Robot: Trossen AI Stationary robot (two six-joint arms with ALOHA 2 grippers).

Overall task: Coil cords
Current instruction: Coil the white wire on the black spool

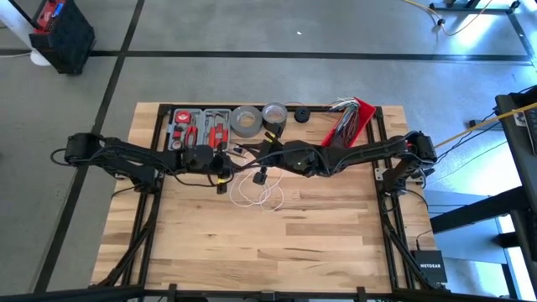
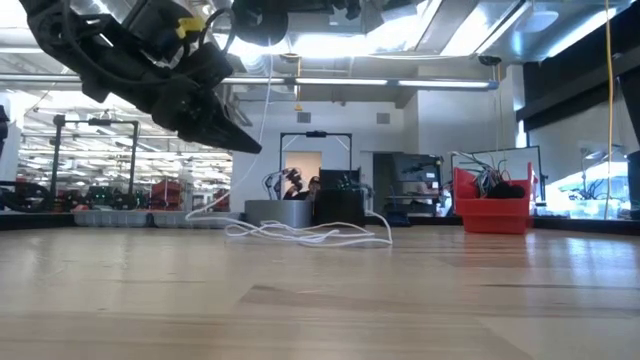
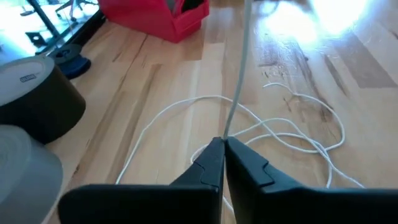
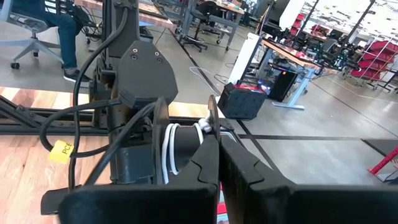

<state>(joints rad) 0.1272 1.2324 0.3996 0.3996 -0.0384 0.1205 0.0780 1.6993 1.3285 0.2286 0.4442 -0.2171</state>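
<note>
The thin white cord [image 1: 256, 195] lies in loose loops on the wooden table's middle; the loops also show in the low view [image 2: 300, 232] and the left wrist view [image 3: 292, 134]. One strand rises from the loops to a black spool [image 4: 180, 146], which carries several white turns [image 4: 169, 152]. My left gripper [image 3: 222, 142] is shut on that strand above the loops; it also shows in the high view [image 1: 222, 174]. My right gripper [image 4: 217, 135] is shut at the spool, above the table's middle [image 1: 264, 164]. My left gripper pinches a single strand of the cord [image 3: 227, 127] between its two fingertips, slanting down from the table's left. The strand runs taut up from the fingers [image 2: 267, 100]; below them the cord lies slack on the table. My right gripper is shut on the spool's thin near flange [image 4: 211, 115], whose edge stands between the fingertips. The fingers come level from the table's right. The spool is clear of the table. The fingers hide the exact place of contact.
Two grey tape rolls [image 1: 247, 120] [image 1: 274, 111], a small black roll [image 1: 301, 114] and a tool tray [image 1: 197, 126] stand along the far edge. A red bin [image 1: 352, 117] with wires is at the far right. The near half of the table [image 1: 277, 252] is bare wood.
</note>
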